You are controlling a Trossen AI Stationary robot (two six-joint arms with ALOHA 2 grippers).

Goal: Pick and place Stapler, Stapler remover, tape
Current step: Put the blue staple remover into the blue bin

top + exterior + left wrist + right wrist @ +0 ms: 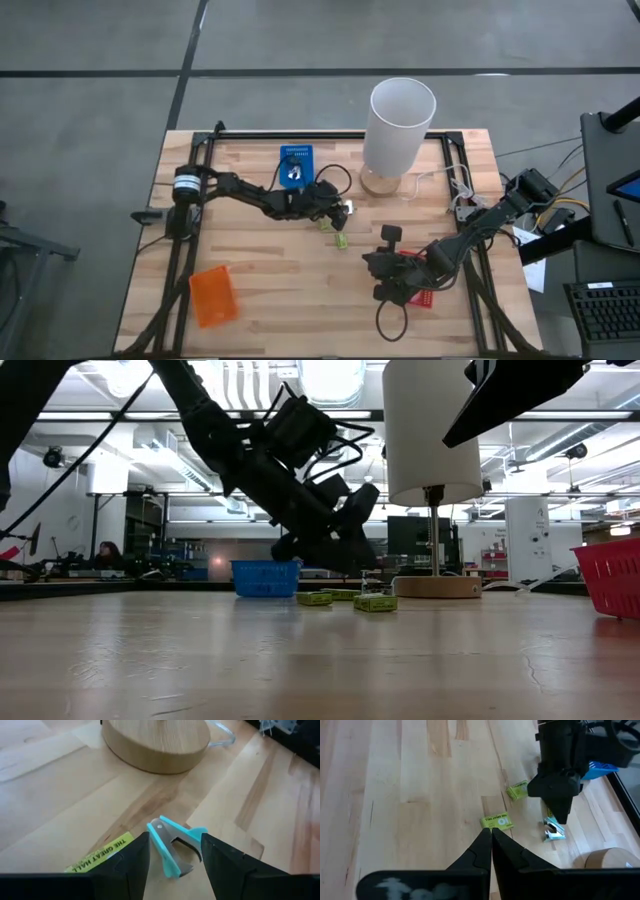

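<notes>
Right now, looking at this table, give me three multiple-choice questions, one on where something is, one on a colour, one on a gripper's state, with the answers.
1. Where is the light blue staple remover?
A. in the blue basket
B. on the wood between the left gripper's fingers
C. under the lamp shade

2. What colour is the flat tray near the table's front left corner?
A. orange
B. white
C. green

3. How do the right gripper's fingers stand?
A. wide apart
B. shut with nothing between
C. clamped on a box

Answers: B, the left gripper straddles it; A, the high view shows orange; B, its fingertips meet.
</notes>
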